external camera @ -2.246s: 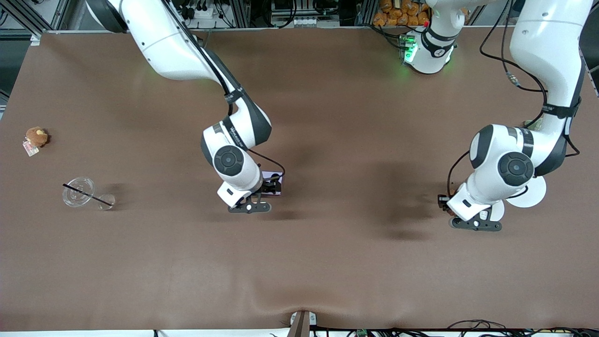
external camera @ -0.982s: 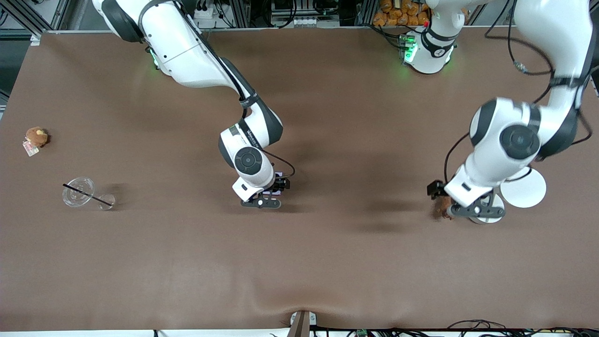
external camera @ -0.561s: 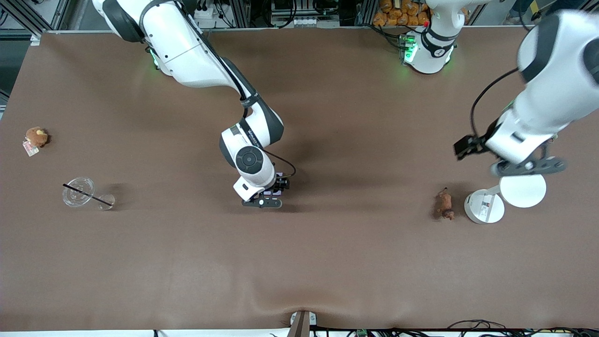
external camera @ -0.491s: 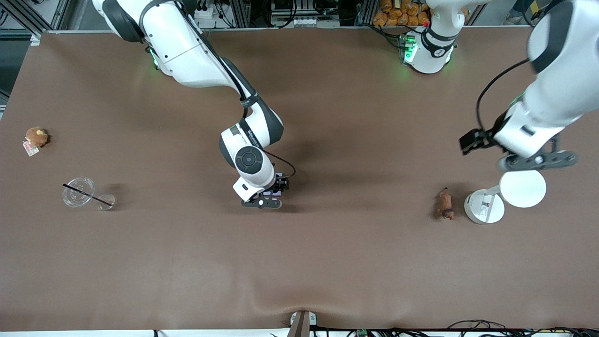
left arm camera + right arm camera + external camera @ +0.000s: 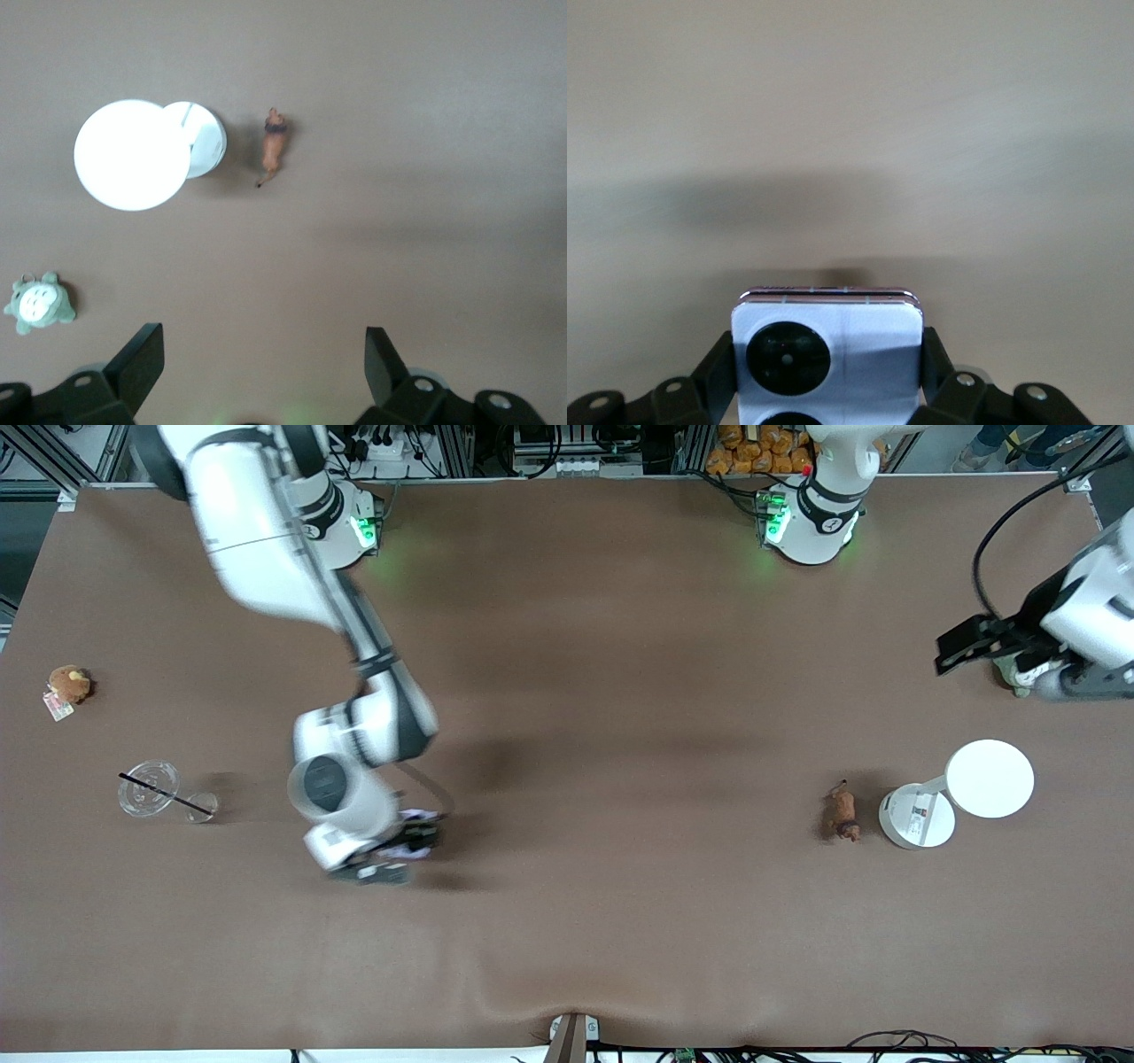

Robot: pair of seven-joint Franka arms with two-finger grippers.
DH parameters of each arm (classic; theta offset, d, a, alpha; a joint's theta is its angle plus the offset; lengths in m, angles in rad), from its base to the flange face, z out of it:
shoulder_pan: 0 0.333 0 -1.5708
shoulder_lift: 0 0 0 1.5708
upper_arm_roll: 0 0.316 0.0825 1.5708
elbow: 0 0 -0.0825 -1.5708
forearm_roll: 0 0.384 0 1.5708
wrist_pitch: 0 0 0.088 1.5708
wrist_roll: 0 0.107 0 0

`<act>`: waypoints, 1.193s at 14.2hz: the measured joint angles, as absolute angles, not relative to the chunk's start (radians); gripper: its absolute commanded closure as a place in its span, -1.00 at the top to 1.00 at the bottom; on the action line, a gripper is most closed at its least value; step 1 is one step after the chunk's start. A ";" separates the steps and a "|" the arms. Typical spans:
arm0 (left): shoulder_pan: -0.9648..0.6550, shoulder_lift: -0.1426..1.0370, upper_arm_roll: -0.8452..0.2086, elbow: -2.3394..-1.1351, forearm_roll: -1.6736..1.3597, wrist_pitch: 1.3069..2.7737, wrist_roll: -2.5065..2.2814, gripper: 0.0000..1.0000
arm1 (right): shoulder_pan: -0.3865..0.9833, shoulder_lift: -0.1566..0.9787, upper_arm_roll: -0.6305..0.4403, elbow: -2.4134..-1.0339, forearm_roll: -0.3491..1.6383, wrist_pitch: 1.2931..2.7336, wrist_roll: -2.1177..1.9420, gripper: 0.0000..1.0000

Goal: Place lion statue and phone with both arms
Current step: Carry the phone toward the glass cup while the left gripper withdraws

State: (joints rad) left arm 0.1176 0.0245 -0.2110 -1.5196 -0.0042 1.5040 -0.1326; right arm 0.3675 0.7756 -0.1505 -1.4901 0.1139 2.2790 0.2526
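Two changes mark this moment. One is at the left arm's end of the table, where the lion statue (image 5: 842,816) lies on the brown table (image 5: 620,921), just beside the round base of a small white lamp (image 5: 918,815); a second ago the left gripper (image 5: 1041,677) was low over that spot, and it has since pulled up and away toward the table's edge, its jaws standing wide apart and empty in the left wrist view, which looks down on the statue (image 5: 273,148), the lamp (image 5: 133,155) and a grey-green plush (image 5: 37,304). That half of the job looks done. The other change is the right gripper (image 5: 390,859), which has swung from mid-table toward the right arm's end and now hangs low over bare cloth, not far from a clear plastic cup (image 5: 151,788). Its fingers are clamped on the phone (image 5: 827,354), whose lilac body and black camera circles show at the bottom of the right wrist view; from the front only a pale sliver of the phone (image 5: 412,817) shows. What remains, it seems, is to set the phone down and let go. A brown plush (image 5: 69,684) sits well apart.
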 measured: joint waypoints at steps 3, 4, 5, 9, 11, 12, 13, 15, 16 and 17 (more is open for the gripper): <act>0.022 -0.074 -0.116 -1.598 -0.010 1.461 -0.137 1.00 | 0.186 0.776 -0.151 -1.495 0.114 2.264 0.030 -0.98; 0.009 -0.093 -0.107 -1.606 -0.010 1.436 -0.142 1.00 | 0.145 0.776 -0.150 -1.500 0.114 2.259 -0.008 -0.98; 0.008 -0.102 -0.101 -1.608 -0.010 1.425 -0.141 1.00 | 0.121 0.776 -0.149 -1.507 0.114 2.246 -0.025 -0.98; 0.008 -0.102 -0.086 -1.612 -0.010 1.420 -0.141 1.00 | 0.107 0.776 -0.146 -1.528 0.114 2.117 -0.027 -0.93; 0.009 -0.102 -0.084 -1.612 -0.010 1.420 -0.141 1.00 | 0.100 0.772 -0.147 -1.550 0.114 2.113 -0.035 -0.93; 0.010 -0.102 -0.082 -1.612 -0.010 1.420 -0.141 1.00 | 0.091 0.769 -0.147 -1.561 0.114 2.117 -0.053 -0.93; 0.014 -0.102 -0.080 -1.612 -0.010 1.420 -0.141 1.00 | 0.078 0.767 -0.147 -1.569 0.114 2.121 -0.072 -0.93; 0.026 -0.101 -0.078 -1.612 -0.010 1.420 -0.139 1.00 | 0.053 0.766 -0.147 -1.573 0.114 2.132 -0.100 -0.92; 0.028 -0.099 -0.078 -1.612 -0.010 1.420 -0.139 1.00 | 0.046 0.765 -0.147 -1.574 0.114 2.145 -0.107 -0.90; 0.028 -0.098 -0.078 -1.612 -0.010 1.420 -0.139 1.00 | 0.042 0.765 -0.147 -1.578 0.114 2.157 -0.108 -0.80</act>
State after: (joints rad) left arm 0.0284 -0.0982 -0.0776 -1.6121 -0.0101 1.4201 -0.1390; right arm 0.0422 0.7648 -0.1470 -1.5783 0.1142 2.1570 -0.1079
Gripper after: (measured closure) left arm 0.000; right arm 0.159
